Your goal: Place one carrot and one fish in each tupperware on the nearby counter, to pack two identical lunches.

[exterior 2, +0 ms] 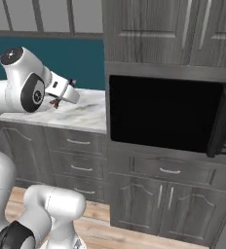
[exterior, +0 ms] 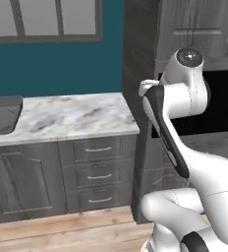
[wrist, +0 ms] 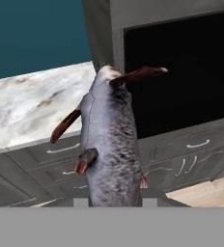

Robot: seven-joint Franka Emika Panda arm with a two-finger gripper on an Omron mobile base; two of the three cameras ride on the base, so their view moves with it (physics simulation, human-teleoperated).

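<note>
My gripper (wrist: 115, 200) is shut on a grey fish (wrist: 109, 140) with reddish-brown fins, which stands up from the fingers in the hand view. In the right base view the gripper (exterior 2: 71, 92) hangs at the near edge of the marbled counter (exterior 2: 88, 114), with a reddish fin of the fish (exterior 2: 56, 101) showing under the hand. The counter (exterior: 71, 115) also lies to the left of the arm in the left base view. Beyond the fish, the counter (wrist: 27, 106) runs off to the left. The tupperware and the carrot are out of view.
A black built-in microwave (exterior 2: 163, 112) sits in the tall dark cabinet right of the counter. A dark grey sink-like basin (exterior: 3, 115) is at the counter's left end. Drawers (exterior: 99, 174) are below, with a wooden floor (exterior: 62, 231) in front.
</note>
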